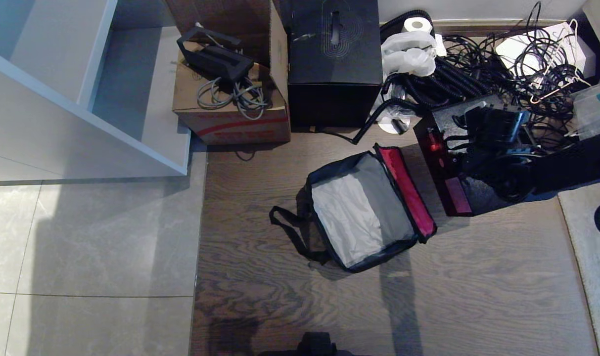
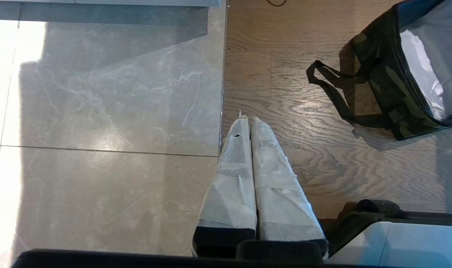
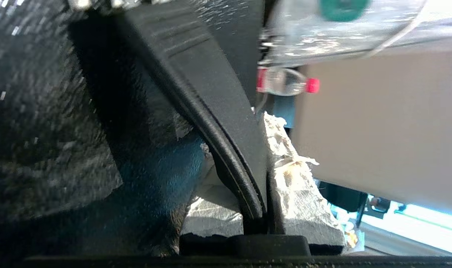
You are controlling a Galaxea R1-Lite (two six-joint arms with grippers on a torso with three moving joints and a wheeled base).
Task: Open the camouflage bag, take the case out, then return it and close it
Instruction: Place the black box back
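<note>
The camouflage bag (image 1: 366, 217) lies open on the wooden floor, showing its silver lining, with the red inner rim (image 1: 406, 190) on its right side and a black strap on its left. The left wrist view also takes in the bag (image 2: 382, 85). Just right of the bag is the black case (image 1: 445, 170) with red edges, tilted. My right gripper (image 1: 490, 131) is on top of it, reaching in from the right. In the right wrist view the right gripper (image 3: 237, 132) is shut on the case's black handle (image 3: 218, 111). My left gripper (image 2: 248, 121) is shut and empty, parked over the tile-wood seam.
Behind the bag stand a plain black box with a line pattern (image 1: 334, 59) and a cardboard box (image 1: 230, 116) holding cables. A tangle of hoses and cables (image 1: 478, 69) fills the back right. A white shelf unit (image 1: 82, 99) stands at left. A clear container (image 1: 596, 106) sits far right.
</note>
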